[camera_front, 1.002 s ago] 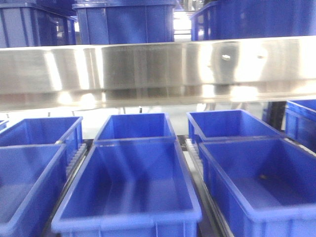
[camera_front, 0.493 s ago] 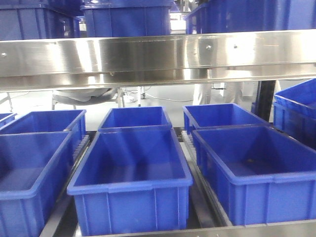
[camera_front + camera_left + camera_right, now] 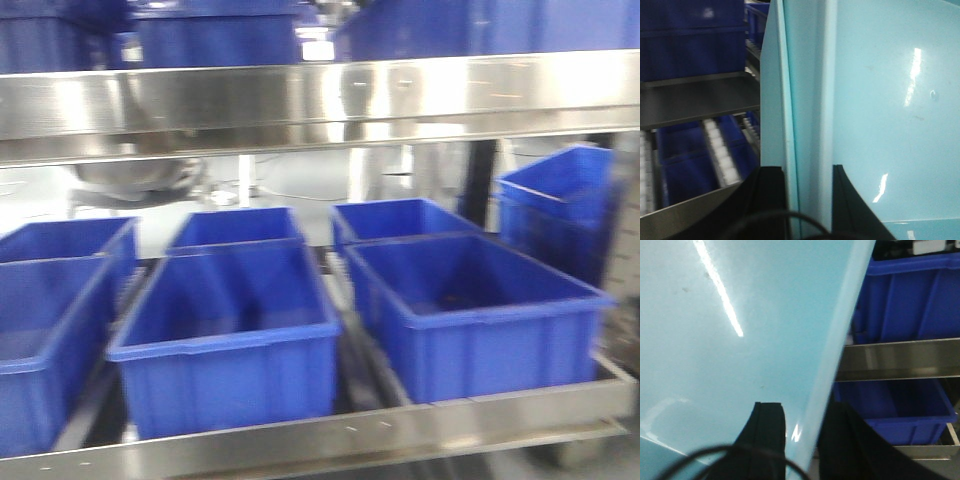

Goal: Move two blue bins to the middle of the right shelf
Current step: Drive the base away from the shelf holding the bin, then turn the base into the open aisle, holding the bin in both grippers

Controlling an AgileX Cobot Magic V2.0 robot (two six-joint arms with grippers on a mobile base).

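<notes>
Pale blue bin (image 3: 890,100) walls pinched by left fingers (image 3: 766,200) and right fingers (image 3: 768,432).

Left gripper (image 3: 808,175) is seen at bottom centre of its wrist view, dark fingers (image 3: 771,195) clamped on either side of the pale blue bin (image 3: 880,100) wall. Right gripper (image 3: 802,415) is likewise closed on the bin wall, bottom centre. A black cable (image 3: 785,215) is looped across each wrist.

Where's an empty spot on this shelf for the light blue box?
Nowhere wide enough here. The dark blue bins crowd the shelf in three columns; only thin lanes between the columns are bare.
</notes>
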